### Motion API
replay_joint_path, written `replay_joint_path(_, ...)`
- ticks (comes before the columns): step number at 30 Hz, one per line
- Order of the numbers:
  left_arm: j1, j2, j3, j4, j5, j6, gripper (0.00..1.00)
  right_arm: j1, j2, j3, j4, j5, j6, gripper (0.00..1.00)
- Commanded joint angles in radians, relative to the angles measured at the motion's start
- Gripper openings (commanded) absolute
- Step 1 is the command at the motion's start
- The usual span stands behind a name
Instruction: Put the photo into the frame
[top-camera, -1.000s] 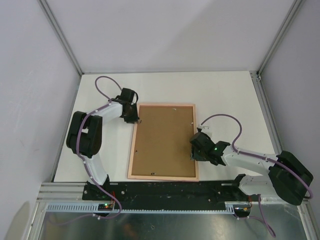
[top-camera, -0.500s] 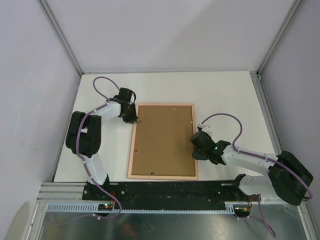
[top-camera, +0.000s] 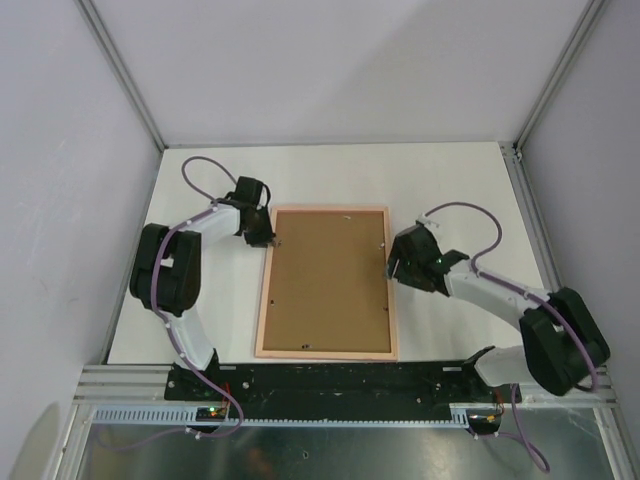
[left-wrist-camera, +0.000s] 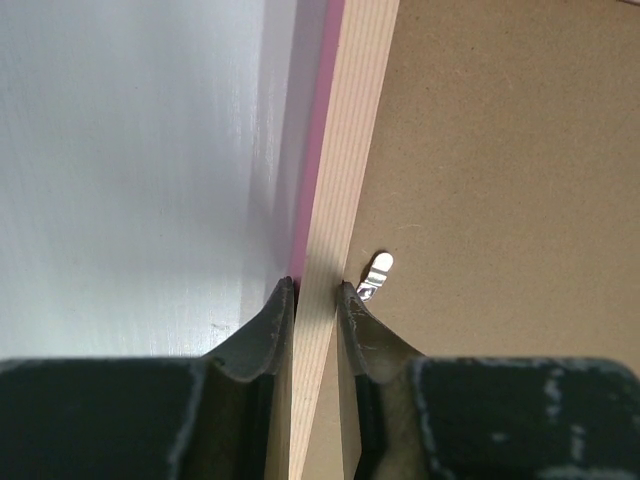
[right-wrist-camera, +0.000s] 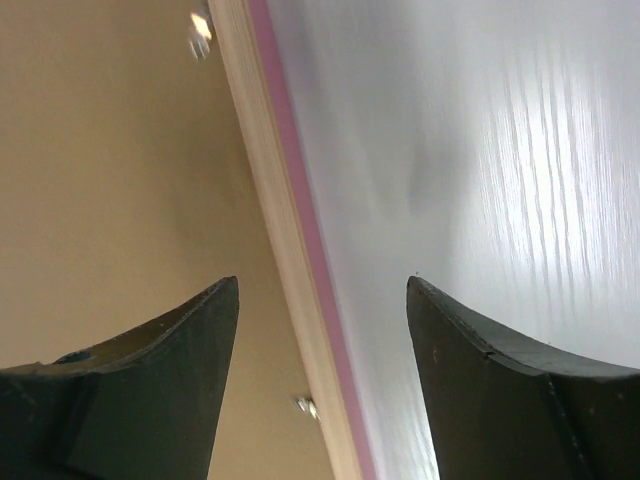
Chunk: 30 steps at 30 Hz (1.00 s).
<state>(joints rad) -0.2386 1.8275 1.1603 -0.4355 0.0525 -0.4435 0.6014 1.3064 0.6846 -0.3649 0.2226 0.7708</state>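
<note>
Frame (top-camera: 325, 353) is lying face down at mid tabletop (top-camera: 450, 190), brown backing board (top-camera: 328, 280) uppermost, photo not showing. Left gripper (left-wrist-camera: 315, 290) is pinching the left rail near its far corner. Right gripper (right-wrist-camera: 325, 285) is hovering wide-jawed astride the right rail. It should be closing squarely, without shoving sideways.

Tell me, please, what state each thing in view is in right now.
frame: lying back side up on the table.
backing board: seated inside the frame.
left gripper: shut on the frame's left rail.
right gripper: open, one jaw on either side of the right rail.
photo: not visible.
</note>
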Motion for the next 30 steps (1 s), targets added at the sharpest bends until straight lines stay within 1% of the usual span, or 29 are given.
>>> replay_joint_path(1, 0.028, -0.037, -0.018, 0.068, -0.019, -0.102, 0.00, -0.082, 0.140, 0.149, 0.098, -0.032, -0.044, 0.73)
replay_joint_path(6, 0.029, -0.032, -0.069, 0.112, 0.015, -0.146, 0.00, -0.139, 0.314, 0.318, 0.106, -0.022, -0.078, 0.73)
replay_joint_path(8, 0.028, -0.034, -0.084, 0.123, 0.014, -0.155, 0.00, -0.162, 0.381, 0.370, 0.105, -0.024, -0.083, 0.72)
replay_joint_path(12, 0.029, -0.030, -0.086, 0.130, 0.012, -0.156, 0.00, -0.189, 0.462, 0.439, 0.116, -0.015, -0.100, 0.71)
replay_joint_path(18, 0.031, -0.026, -0.083, 0.131, 0.019, -0.157, 0.00, -0.190, 0.531, 0.477, 0.111, 0.025, -0.125, 0.69)
replay_joint_path(26, 0.029, -0.032, -0.083, 0.133, 0.027, -0.155, 0.00, -0.190, 0.579, 0.501, 0.126, 0.046, -0.146, 0.70)
replay_joint_path(30, 0.029, -0.035, -0.087, 0.134, 0.026, -0.153, 0.00, -0.184, 0.599, 0.521, 0.106, 0.067, -0.154, 0.69)
